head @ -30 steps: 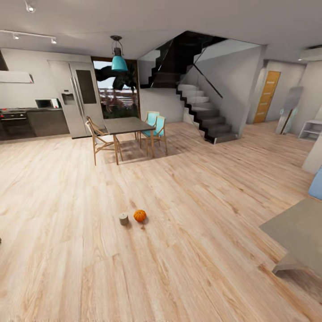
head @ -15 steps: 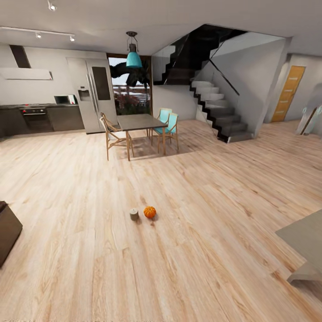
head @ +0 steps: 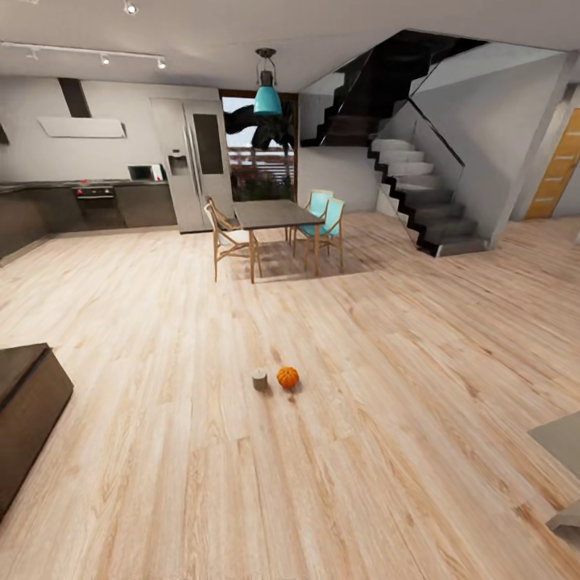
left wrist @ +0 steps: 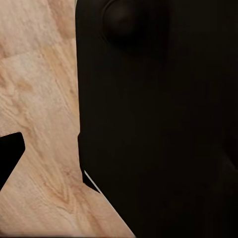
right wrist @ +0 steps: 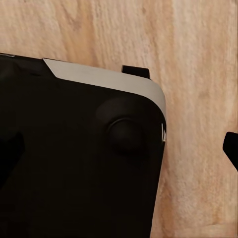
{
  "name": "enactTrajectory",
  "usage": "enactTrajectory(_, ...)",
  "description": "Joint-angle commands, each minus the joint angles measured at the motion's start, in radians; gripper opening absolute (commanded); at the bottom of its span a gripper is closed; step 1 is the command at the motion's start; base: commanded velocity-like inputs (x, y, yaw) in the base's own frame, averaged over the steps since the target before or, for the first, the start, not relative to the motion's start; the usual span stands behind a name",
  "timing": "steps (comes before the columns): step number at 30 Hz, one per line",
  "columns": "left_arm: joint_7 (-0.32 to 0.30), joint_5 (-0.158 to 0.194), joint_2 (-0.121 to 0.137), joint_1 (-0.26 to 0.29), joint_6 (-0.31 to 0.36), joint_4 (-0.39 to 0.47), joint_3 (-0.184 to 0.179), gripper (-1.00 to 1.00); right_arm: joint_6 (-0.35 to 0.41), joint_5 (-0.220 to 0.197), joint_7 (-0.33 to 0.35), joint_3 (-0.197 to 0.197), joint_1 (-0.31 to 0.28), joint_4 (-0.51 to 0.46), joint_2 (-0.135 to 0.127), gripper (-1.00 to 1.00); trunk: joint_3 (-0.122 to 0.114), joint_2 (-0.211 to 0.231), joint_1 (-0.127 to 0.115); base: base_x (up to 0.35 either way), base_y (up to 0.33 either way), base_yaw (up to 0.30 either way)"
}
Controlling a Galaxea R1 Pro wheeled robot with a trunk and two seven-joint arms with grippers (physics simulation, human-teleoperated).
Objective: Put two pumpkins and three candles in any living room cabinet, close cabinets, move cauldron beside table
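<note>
Wrist cams first: left wrist and right wrist views look down past black robot bodywork onto wood floor (left wrist: 39, 99); small dark tips poke in at the frame edges, but I can't tell whether either gripper's fingers are apart or together, and nothing is visibly held. Head view, nearest: a dark-brown wood block at the left edge (head: 24, 411), likely the cabinet end, top closed as far as shown; a grey tabletop corner (head: 564, 439) at the right edge. Mid-floor: one candle (head: 259, 379) standing upright just beside one pumpkin (head: 287, 376), candle on the left, small gap between them, both on bare floor well apart from the cabinet. Further back: dining table (head: 270, 214) with wood and teal chairs, fridge (head: 197, 161), kitchen counter (head: 97, 205), staircase (head: 419, 193), teal pendant lamp (head: 267, 97). Change over the last second: the whole picture slides right, the dark block comes into frame on the left and the grey table mostly drops off the right. That's the camera yawing left, not the objects moving; candle and pumpkin keep the same spacing. Reading: robot is turning toward the pair and the cabinet, pickup not started, task early. Next call: drive up to the pair, then grab one.
</note>
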State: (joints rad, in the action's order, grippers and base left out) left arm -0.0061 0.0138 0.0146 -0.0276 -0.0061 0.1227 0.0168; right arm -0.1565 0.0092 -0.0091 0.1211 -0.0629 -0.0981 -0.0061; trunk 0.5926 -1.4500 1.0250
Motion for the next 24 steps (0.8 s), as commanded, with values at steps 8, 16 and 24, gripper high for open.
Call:
enactTrajectory(8, 0.0, 0.0, 0.0, 0.0, 0.0, 0.0, 0.0, 1.0, 0.0, 0.0, 0.0, 0.0, 0.0, 0.0, 0.0, 1.0, 0.01, 0.0, 0.0, 0.0, 0.0, 0.189)
enactTrajectory(16, 0.0, 0.0, 0.0, 0.0, 0.0, 0.0, 0.0, 1.0, 0.0, 0.0, 0.0, 0.0, 0.0, 0.0, 0.0, 1.0, 0.02, 0.0, 0.0, 0.0, 0.0, 0.189)
enactTrajectory(24, 0.0, 0.0, 0.001, 0.0, 0.0, 0.0, 0.0, 1.0, 0.0, 0.0, 0.0, 0.0, 0.0, 0.0, 0.0, 1.0, 0.03, 0.0, 0.0, 0.0, 0.0, 0.189)
